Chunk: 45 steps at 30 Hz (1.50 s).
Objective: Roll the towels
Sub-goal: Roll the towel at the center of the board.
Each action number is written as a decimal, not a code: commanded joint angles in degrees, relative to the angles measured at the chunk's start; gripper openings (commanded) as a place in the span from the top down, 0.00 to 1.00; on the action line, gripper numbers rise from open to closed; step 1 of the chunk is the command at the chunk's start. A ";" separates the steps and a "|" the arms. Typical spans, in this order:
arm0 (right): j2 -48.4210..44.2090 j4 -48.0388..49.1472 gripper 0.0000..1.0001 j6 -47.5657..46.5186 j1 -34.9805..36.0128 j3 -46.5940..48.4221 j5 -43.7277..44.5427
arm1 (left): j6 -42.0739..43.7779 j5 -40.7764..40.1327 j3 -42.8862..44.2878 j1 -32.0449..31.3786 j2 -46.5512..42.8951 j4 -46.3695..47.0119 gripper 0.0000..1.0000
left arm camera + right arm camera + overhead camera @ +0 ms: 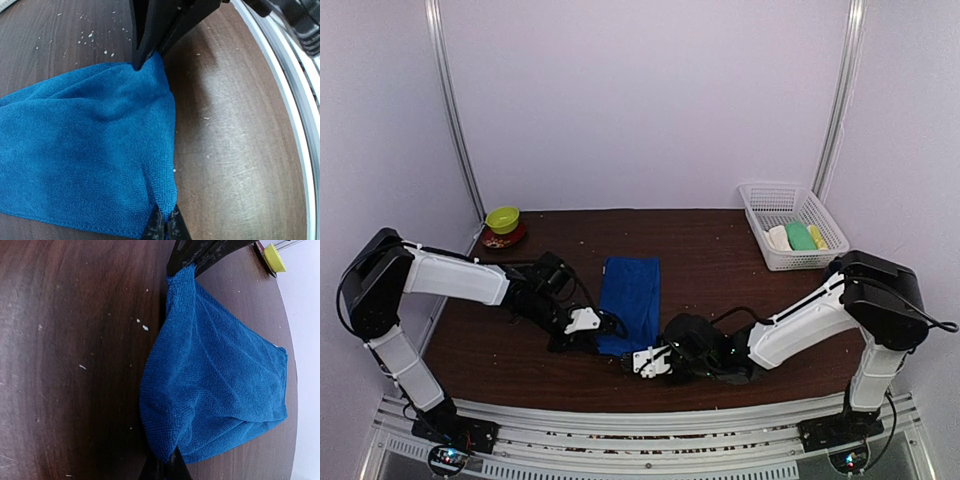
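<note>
"Left gripper (165,224): jaws closed on one near corner of the blue towel (632,295). Right gripper (162,465): same, clamped on the other near corner."

"Cloth between the two?"

"Near edge lifted slightly and bunched; both wrist views show it sagging in soft folds between the pinch points. The rest lies flat on the table (720,260), long side running away from the arms, roughly mid-table."

"Any roll started?"

"None visible. No turn of cloth at the near edge, far end undisturbed. Judged: grasp made, rolling itself all to do."

"And the white towel?"

"Not identified. Basket (798,262) at the far right holds a pale item beside green and yellow ones; too small to tell what it is."

"So, tally?"

"Nothing rolled so far as the views show. Blue towel gripped and ready; the second towel would follow, once found. Likely risk: thin corners slipping free as the edge turns over."
</note>
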 commanded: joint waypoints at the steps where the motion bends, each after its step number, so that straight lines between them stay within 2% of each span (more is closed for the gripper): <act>1: -3.50 -9.59 1.00 7.34 0.07 4.23 -6.54 | 2.88 3.62 1.65 0.44 -2.79 -4.17 1.00; 9: -7.92 -19.19 1.00 14.54 -2.01 6.11 -13.89 | 4.85 3.96 0.54 0.61 -4.07 -6.84 1.00; 13: -6.35 -24.89 1.00 15.98 -3.26 8.59 -15.10 | 4.83 3.92 0.62 0.91 -3.62 -7.23 0.93; 19: -0.99 -30.39 1.00 19.37 -6.15 13.12 -19.53 | 3.94 3.65 1.65 1.79 -2.55 -6.74 0.93; 28: 0.94 -30.35 1.00 23.37 -10.93 14.32 -26.11 | 3.25 4.04 3.73 3.38 0.96 -6.71 0.92; 36: 4.09 -32.79 1.00 24.23 -12.11 18.49 -28.71 | 0.30 3.36 4.74 3.38 4.02 -5.07 1.00; 45: 6.57 -34.46 1.00 26.52 -14.86 19.81 -31.03 | -2.71 0.10 3.42 4.62 5.24 -2.08 1.00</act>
